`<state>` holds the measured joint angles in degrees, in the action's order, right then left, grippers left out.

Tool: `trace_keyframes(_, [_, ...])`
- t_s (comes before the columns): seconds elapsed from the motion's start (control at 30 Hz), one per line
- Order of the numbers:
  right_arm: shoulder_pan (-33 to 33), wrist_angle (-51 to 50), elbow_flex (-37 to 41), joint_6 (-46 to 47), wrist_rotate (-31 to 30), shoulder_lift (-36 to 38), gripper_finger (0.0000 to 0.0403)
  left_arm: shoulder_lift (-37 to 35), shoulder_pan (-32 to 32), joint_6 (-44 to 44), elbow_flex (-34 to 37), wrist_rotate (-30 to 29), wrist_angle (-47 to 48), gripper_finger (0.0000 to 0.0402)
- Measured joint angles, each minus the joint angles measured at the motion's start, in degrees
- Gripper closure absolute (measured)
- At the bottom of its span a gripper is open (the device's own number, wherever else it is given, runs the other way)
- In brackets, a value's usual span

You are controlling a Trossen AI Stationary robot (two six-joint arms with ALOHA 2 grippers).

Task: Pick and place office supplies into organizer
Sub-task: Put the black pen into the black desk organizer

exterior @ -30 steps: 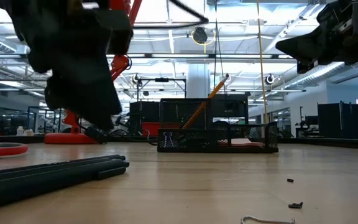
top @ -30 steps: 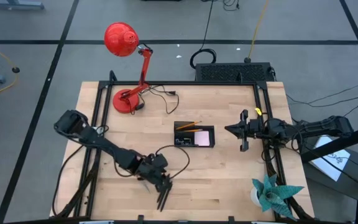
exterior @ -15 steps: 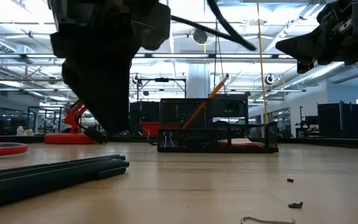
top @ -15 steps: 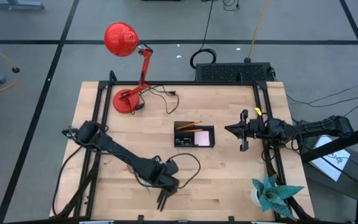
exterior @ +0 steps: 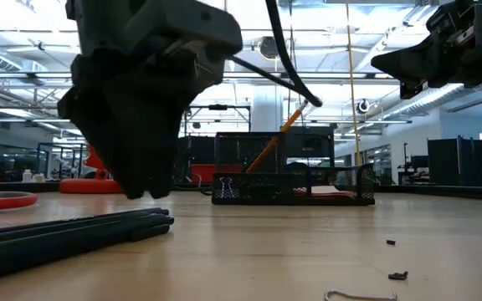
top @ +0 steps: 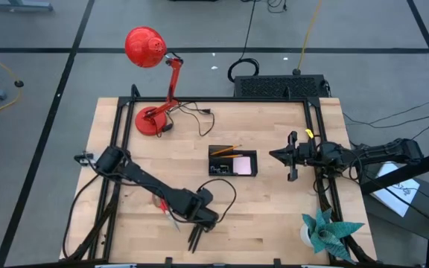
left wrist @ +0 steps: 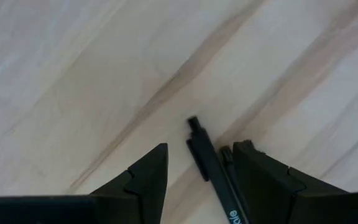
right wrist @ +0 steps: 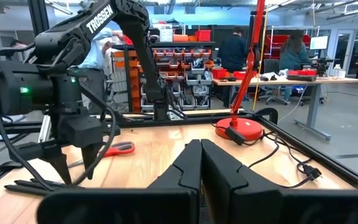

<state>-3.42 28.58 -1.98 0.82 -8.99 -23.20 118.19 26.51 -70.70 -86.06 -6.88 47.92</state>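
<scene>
Several black pens [top: 196, 237] lie side by side on the wood near the table's near edge; the low view shows them [exterior: 74, 230] flat in the foreground. My left gripper [top: 202, 220] points down over their far ends and is open. In the left wrist view [left wrist: 201, 171] one pen's tip [left wrist: 199, 146] lies between the two fingers. The red-handled scissors [top: 161, 205] lie just left of that gripper. The black organizer [top: 232, 161] stands mid-table with an orange pencil [exterior: 279, 138] leaning in it and a pink pad inside. My right gripper [top: 274, 155] hovers shut, right of the organizer.
The red desk lamp [top: 153, 74] stands at the far left, the teal paper plant [top: 326, 229] at the near right corner, and a black box with cables [top: 281, 85] beyond the far edge. Tiny black clips [exterior: 398, 274] lie on the wood near the low camera. People work in the room behind.
My left gripper has shifted a little toward the table's right, tipped more upright and come down over the far ends of the pens. The pens, scissors and organizer have stayed where they were.
</scene>
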Motion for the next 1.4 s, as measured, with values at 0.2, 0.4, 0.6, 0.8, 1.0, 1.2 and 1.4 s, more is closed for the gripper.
trace_keyframes(0.2, [0.0, -0.1, 0.0, 0.0, 0.0, 0.0, 0.0399, -0.1, 0.7, -1.5, 1.1, 0.2, -1.5, 0.0215])
trace_keyframes(0.4, [0.0, -0.1, 0.0, 0.0, 0.0, 0.0, 0.0399, -0.1, 1.0, -2.1, 3.9, 0.7, -6.2, 0.0215])
trace_keyframes(0.6, [0.0, -0.1, 0.0, 0.0, 0.0, 0.0, 0.0399, -0.6, 0.9, -1.9, 7.2, 0.9, -8.7, 0.0216])
trace_keyframes(0.8, [0.0, -0.1, 0.0, 0.0, 0.0, 0.0, 0.0399, -0.6, 0.7, -0.9, 9.4, 3.1, -9.3, 0.0216])
trace_keyframes(1.0, [0.0, -0.1, 0.0, 0.0, -0.1, 0.0, 0.0399, -0.5, -0.2, 4.0, 9.4, 4.0, -8.8, 0.0216])
trace_keyframes(1.2, [0.0, -0.1, 0.0, 0.0, -0.1, 0.0, 0.0399, -0.5, -1.7, 15.2, 9.5, 5.7, -7.7, 0.0216])
trace_keyframes(1.4, [0.0, -0.1, 0.0, 0.0, -0.2, 0.0, 0.0399, -0.5, -2.3, 29.3, 9.4, 6.2, -4.1, 0.0216])
